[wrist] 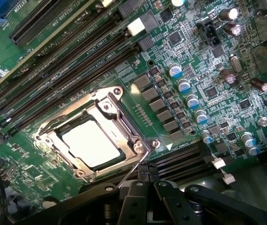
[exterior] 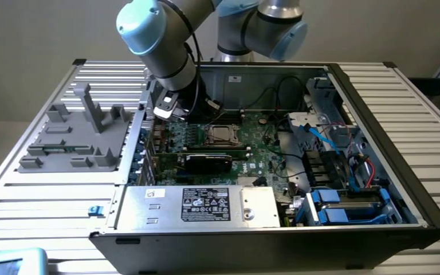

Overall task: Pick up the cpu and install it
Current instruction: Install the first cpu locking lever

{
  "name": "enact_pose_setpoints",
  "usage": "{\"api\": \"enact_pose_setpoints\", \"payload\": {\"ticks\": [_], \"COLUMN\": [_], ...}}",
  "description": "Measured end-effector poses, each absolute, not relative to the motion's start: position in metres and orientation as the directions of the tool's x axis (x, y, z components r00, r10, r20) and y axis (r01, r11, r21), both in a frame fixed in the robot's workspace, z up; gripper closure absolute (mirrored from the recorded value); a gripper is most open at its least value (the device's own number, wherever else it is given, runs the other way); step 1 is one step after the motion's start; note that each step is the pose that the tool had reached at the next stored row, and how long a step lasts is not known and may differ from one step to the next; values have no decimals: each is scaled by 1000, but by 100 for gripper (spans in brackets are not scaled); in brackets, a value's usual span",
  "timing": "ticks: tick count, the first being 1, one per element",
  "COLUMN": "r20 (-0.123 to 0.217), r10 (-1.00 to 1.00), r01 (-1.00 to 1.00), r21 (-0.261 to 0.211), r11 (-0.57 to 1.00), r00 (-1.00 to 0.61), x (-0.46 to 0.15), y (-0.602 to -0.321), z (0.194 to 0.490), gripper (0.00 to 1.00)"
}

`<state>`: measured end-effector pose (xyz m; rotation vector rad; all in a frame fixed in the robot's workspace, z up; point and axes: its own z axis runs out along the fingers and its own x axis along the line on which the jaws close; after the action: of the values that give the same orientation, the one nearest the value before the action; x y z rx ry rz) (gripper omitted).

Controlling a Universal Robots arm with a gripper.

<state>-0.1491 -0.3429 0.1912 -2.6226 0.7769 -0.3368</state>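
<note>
The cpu lies flat in the motherboard socket, its dull silver top showing inside the metal retention frame. In the exterior view the cpu sits mid-board inside the open computer case. My gripper is shut, with its dark fingers together just beside the socket corner and nothing visibly held between them. A thin wire socket lever rises at that corner, close to the fingertips. From the exterior view, the gripper hangs low inside the case, just behind the socket.
A black graphics card lies in front of the socket, and a silver power supply is at the case front. Memory slots and capacitors flank the socket. A grey parts fixture stands at the exterior view's left.
</note>
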Motion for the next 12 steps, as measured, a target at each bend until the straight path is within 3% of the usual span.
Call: {"api": "enact_pose_setpoints", "payload": {"ticks": [12], "r20": [119], "r10": [-563], "r01": [-470], "r21": [-425], "r11": [-773], "r00": [818], "x": [-157], "y": [-343], "z": [191], "gripper": [89]}}
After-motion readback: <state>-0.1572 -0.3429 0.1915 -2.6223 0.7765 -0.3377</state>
